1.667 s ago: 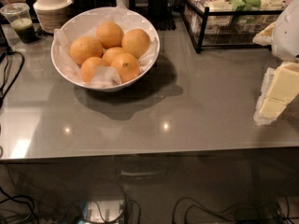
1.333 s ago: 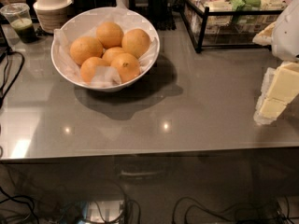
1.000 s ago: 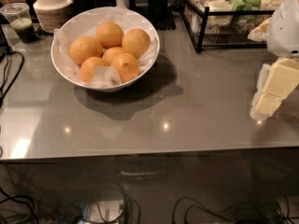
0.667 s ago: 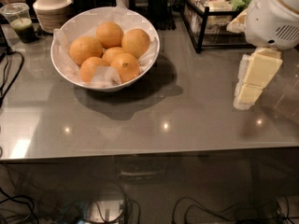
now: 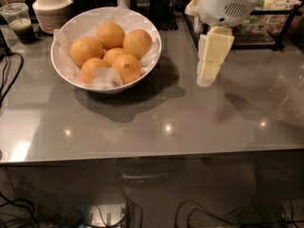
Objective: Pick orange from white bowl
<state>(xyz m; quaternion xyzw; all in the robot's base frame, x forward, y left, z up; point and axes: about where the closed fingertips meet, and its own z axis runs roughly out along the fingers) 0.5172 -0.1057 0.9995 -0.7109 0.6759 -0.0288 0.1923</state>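
The white bowl (image 5: 153, 41) is wide, glossy and lined with crinkled white paper. It stands at the back left of the grey table. Several oranges (image 5: 127, 68) are piled in it, none held. My gripper (image 5: 207, 78), cream-coloured under a white rounded wrist, hangs above the table to the right of the bowl. It is about one bowl-half's width from the rim, is apart from the bowl, and holds nothing that I can see.
A stack of beige ribbed bowls (image 5: 50, 7) and a plastic cup of green drink (image 5: 18, 23) stand behind the bowl at the left. A black wire rack (image 5: 266, 30) with packets is at the back right. Dark containers (image 5: 159, 4) stand behind. Cables (image 5: 6, 77) lie at the left edge.
My gripper has moved left from the table's right edge toward the bowl and further into view. The bowl and the oranges have not moved.
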